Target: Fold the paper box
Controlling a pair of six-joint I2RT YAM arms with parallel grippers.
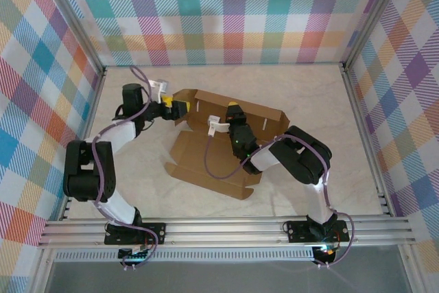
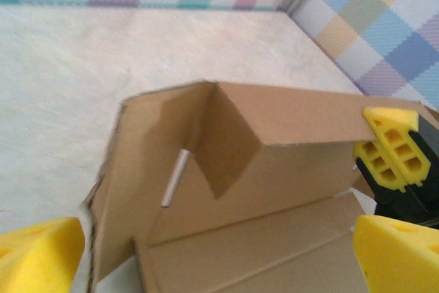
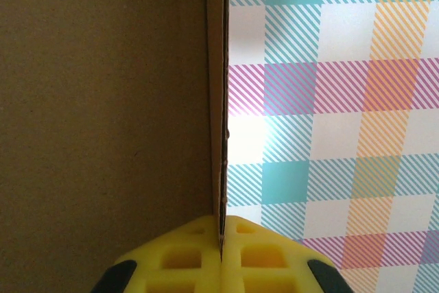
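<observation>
The paper box lies mid-table as a brown cardboard sheet, its back wall and left end flap raised. My right gripper is shut on the top edge of that back wall. In the right wrist view the yellow fingertips pinch the thin cardboard edge. My left gripper stands open at the box's left end. Its yellow fingers sit wide apart on either side of the box corner, touching nothing. The right gripper's fingers also show there on the wall's rim.
Plaid walls enclose the pale marbled table on three sides. An aluminium rail runs along the near edge above both arm bases. Purple cables trail along each arm.
</observation>
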